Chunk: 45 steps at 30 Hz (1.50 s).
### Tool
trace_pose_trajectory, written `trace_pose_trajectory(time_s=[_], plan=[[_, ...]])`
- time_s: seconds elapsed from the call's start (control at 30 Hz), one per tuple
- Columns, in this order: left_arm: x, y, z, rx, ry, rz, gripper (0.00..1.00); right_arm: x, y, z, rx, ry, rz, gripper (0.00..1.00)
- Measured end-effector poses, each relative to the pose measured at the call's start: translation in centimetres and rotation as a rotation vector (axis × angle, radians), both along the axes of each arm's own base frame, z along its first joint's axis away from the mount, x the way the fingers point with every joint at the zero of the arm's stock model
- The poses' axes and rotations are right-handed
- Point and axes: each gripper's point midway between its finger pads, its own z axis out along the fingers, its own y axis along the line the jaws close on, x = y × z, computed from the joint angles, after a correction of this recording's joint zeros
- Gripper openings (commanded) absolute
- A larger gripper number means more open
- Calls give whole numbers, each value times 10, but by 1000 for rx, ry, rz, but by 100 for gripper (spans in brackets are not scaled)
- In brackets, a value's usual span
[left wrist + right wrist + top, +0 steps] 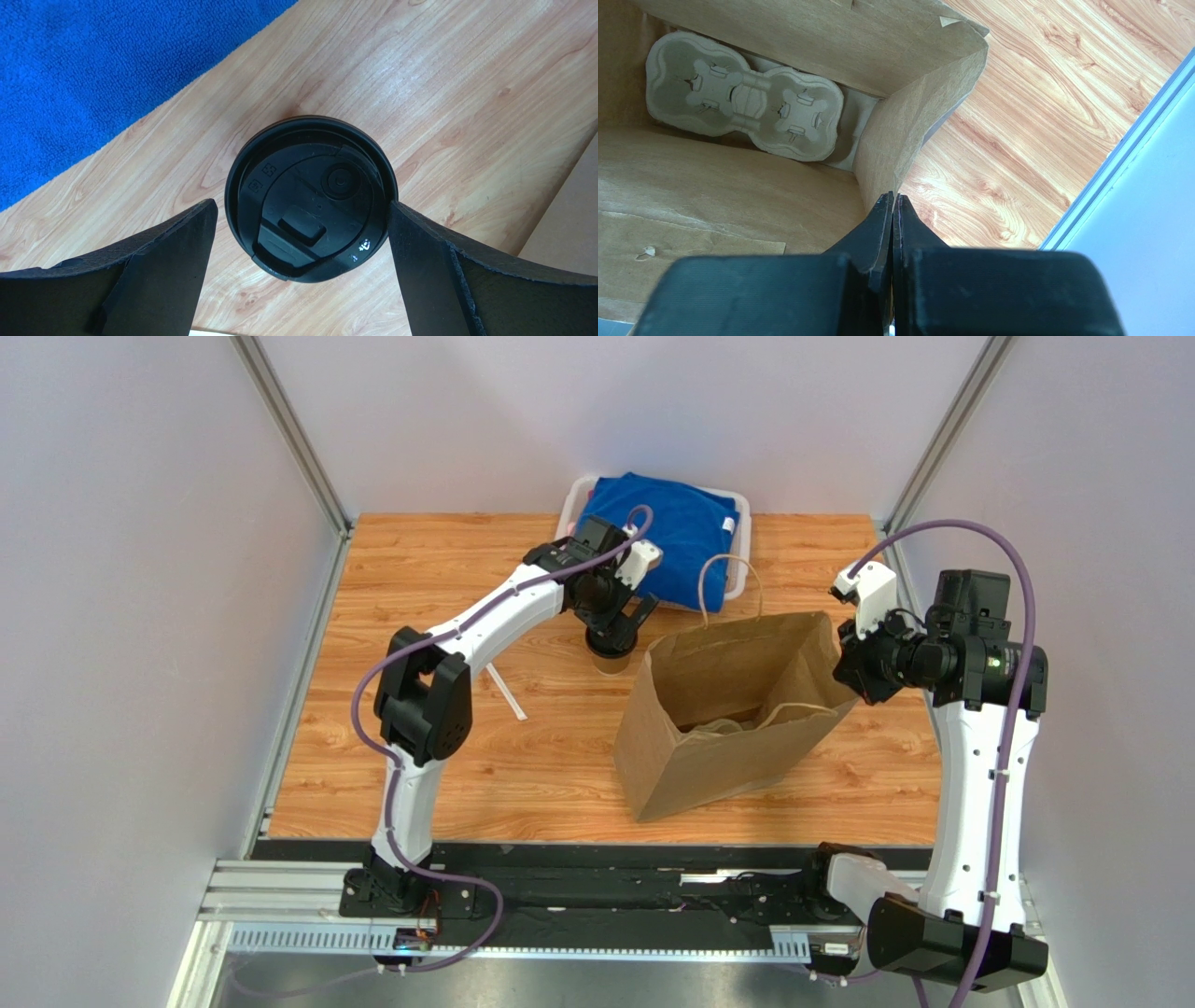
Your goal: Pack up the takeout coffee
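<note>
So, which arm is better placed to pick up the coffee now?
The left. The left gripper stands open around the lidded cup, one finger on each side. The right gripper is shut on the rim of the paper bag.

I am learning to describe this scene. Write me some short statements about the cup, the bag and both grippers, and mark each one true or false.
1. The left gripper is open, with one finger on each side of the coffee cup. True.
2. The coffee cup is already inside the paper bag. False: it stands on the table, outside the bag.
3. The right gripper is shut on the edge of the paper bag. True.
4. The paper bag has nothing in it. False: a pulp cup carrier lies at its bottom.
</note>
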Motion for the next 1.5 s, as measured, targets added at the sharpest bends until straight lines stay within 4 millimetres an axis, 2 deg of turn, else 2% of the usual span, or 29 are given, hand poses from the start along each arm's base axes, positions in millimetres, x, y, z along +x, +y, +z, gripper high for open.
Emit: trace_pose_trajectory(time_s=[0.5,0.8,1.33,1.5], plan=[[2,-4,-2,-26,37,-4,98,0,0,0,-10,-6,14,0],[5,1,-8,-37,75,26,99,0,1,0,-8,-9,24,0],[3,3,-7,-59,101,36,73,0,4,1,3,-16,40,0],[-12,10,-2,-76,141,39,62,-3,11,1,32,-19,61,0]])
